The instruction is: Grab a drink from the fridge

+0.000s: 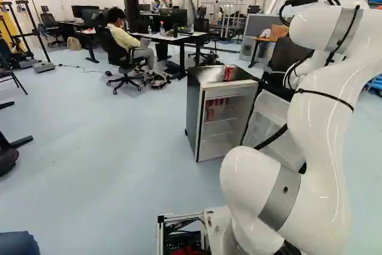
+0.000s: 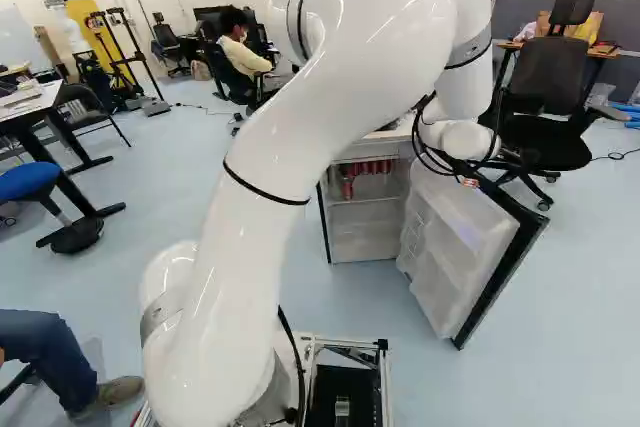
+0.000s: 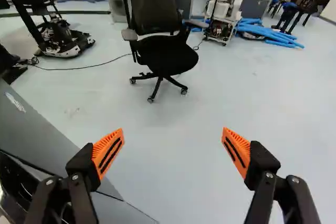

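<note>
Small fridge (image 1: pixel 193 111) standing on the floor, door (image 2: pixel 462 247) swung wide, its shelved inner side showing. Drinks are inside: a row of red cans (image 2: pixel 374 167) high up, just under the fridge's top, and one more red can (image 1: pixel 210 115) lower, toward the side edge away from the door. On the fridge top, a red-and-silver can (image 1: pixel 229 73) near mid-length of the front edge; a silvery packet (image 1: pixel 210 75) beside it, between can and the left edge in the left base view.

White arm (image 2: pixel 300 97) arches over from the base, its far end by the door's upper edge. Gripper (image 2: pixel 469 181) partly hidden there, near that edge and apart from the cans. Wrist view: jaws spread wide, orange pads (image 3: pixel 108 153) facing each other, nothing pinched. A grey panel (image 3: pixel 37 129) runs beside and below one finger; can't tell if they touch. Ahead, an office chair (image 3: pixel 163 53) on the pale floor (image 3: pixel 173 124); farther off, another robot (image 3: pixel 223 17) beside blue tubes (image 3: pixel 268 32).
</note>
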Tool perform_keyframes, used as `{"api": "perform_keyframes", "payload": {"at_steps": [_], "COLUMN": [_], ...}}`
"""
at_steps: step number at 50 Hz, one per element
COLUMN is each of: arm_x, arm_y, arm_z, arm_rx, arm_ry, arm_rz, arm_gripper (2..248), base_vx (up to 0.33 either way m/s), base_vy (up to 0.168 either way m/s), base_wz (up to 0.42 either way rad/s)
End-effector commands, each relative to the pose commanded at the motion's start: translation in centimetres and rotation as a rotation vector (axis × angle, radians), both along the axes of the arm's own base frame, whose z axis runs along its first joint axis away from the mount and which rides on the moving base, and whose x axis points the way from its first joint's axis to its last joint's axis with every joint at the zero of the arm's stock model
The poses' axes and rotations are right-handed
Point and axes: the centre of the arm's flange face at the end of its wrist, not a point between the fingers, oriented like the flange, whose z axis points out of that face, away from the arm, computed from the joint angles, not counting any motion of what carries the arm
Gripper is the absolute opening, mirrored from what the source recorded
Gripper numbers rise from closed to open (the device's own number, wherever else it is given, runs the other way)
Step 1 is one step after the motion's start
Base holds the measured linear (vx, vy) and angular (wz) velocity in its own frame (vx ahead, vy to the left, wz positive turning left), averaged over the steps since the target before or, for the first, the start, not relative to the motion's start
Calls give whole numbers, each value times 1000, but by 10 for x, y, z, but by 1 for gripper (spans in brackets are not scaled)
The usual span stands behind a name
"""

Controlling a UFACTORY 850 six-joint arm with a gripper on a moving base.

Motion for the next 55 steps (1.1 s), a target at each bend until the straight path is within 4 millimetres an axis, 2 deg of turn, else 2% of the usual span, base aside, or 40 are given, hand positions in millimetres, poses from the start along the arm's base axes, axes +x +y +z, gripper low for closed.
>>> {"api": "perform_keyframes", "payload": {"at_steps": [21,55], "arm_x": [-6,-31], "arm_y": [1,15], "arm_z": [0,3], "arm_rx": [11,38], "arm_ry": [11,36], "arm_rz": [-6,-22], "arm_gripper": [247,247], "base_vx": [0,0], "base_vy": [0,0], "base_wz": [0,0]}}
